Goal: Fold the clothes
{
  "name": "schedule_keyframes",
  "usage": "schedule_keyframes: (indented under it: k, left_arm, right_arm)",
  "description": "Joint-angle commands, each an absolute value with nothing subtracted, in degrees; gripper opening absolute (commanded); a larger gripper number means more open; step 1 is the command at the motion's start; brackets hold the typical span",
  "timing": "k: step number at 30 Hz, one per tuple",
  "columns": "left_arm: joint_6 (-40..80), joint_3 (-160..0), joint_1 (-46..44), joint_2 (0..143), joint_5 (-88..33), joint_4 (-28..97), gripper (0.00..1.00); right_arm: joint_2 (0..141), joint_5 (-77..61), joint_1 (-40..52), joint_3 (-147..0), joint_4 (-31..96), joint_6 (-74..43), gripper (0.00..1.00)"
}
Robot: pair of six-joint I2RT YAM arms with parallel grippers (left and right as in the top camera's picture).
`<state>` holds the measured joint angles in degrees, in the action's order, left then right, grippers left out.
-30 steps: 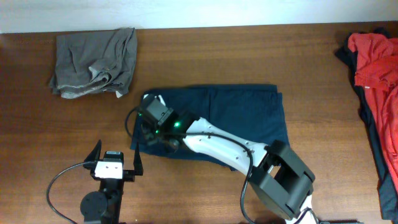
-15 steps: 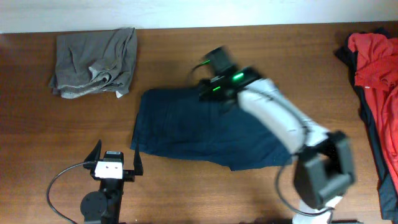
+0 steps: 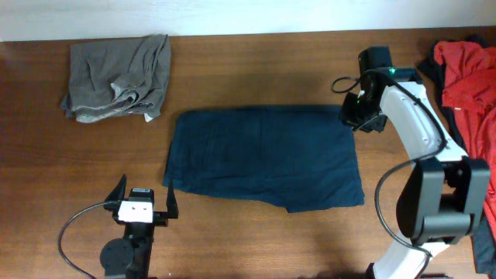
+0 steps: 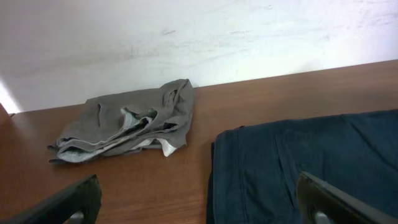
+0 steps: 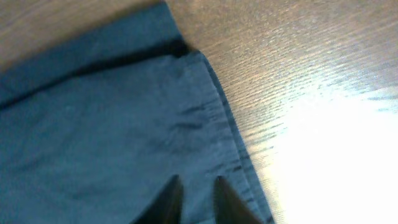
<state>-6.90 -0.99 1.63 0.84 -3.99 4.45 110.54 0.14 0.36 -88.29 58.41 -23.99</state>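
A large dark navy garment (image 3: pixel 263 159) lies flat and folded in the middle of the table; it also shows in the left wrist view (image 4: pixel 311 162) and the right wrist view (image 5: pixel 112 124). An olive-grey garment (image 3: pixel 116 77) lies crumpled at the back left, also in the left wrist view (image 4: pixel 130 121). A bright red garment (image 3: pixel 469 74) lies at the far right. My right gripper (image 3: pixel 358 120) hovers at the navy garment's back right corner, its fingers (image 5: pixel 196 190) close together and holding nothing. My left gripper (image 3: pixel 145 194) is open and empty near the front edge (image 4: pixel 202 199).
Another dark garment (image 3: pixel 465 155) lies under and beside the red one at the right edge. Bare wooden table (image 3: pixel 256 70) runs between the clothes. A white wall (image 4: pixel 199 37) stands behind the table.
My right arm has swept from the navy garment's left edge, across its back edge, to its back right corner. The garment now lies flatter. The left arm has not moved.
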Motion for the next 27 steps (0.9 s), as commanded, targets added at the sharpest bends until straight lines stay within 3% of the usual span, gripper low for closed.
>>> schedule_keyframes:
  k: [1, 7, 27]
  left_arm:
    - [-7.9, -0.5, 1.8, 0.3, -3.4, 4.3, 0.99]
    - [-7.9, -0.5, 1.8, 0.3, -3.4, 4.3, 0.99]
    - [-7.9, -0.5, 1.8, 0.3, -3.4, 4.3, 0.99]
  right_arm:
    - [112.2, 0.0, 0.5, -86.9, 56.3, -23.8, 0.16]
    - [116.5, 0.4, 0.7, -84.4, 51.9, -24.5, 0.06]
    - [127.5, -1.4, 0.8, -84.3, 38.0, -24.4, 0.04]
